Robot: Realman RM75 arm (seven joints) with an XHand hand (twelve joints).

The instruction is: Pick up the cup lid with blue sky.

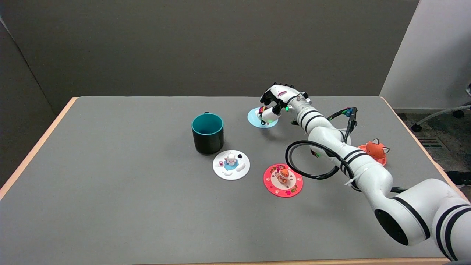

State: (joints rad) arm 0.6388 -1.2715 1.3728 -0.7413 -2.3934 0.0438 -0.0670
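The right hand (pixel 275 104) hangs over the far middle of the grey table (pixel 110 184), directly above the light blue cup lid (pixel 254 117), the one with the sky-coloured disc. The lid lies flat on the table, to the right of the teal mug (pixel 208 132) and well apart from it. The hand covers the lid's right half, so only its left part and near edge show. The fingers curl downward around the small colourful figure (pixel 262 110) that stands at the lid's centre. They seem to be touching it, but from this angle it is not possible to tell whether they are clamped on it or merely close around it. A green light glows on the hand near the wrist.

Nearer the camera, a white lid (pixel 231 165) with a small white figure on a blue patch lies just in front of the mug. To its right lies a red lid (pixel 283 180) with an orange figure and a flowered rim. An orange lid (pixel 375 151) with a fox-like figure sits near the table's right edge, partly behind the right arm (pixel 368 173). A black cable (pixel 294 162) loops from the arm down over the table between the red lid and the arm.

No brand, label or writing is readable on any of the lids, the mug or the arm.
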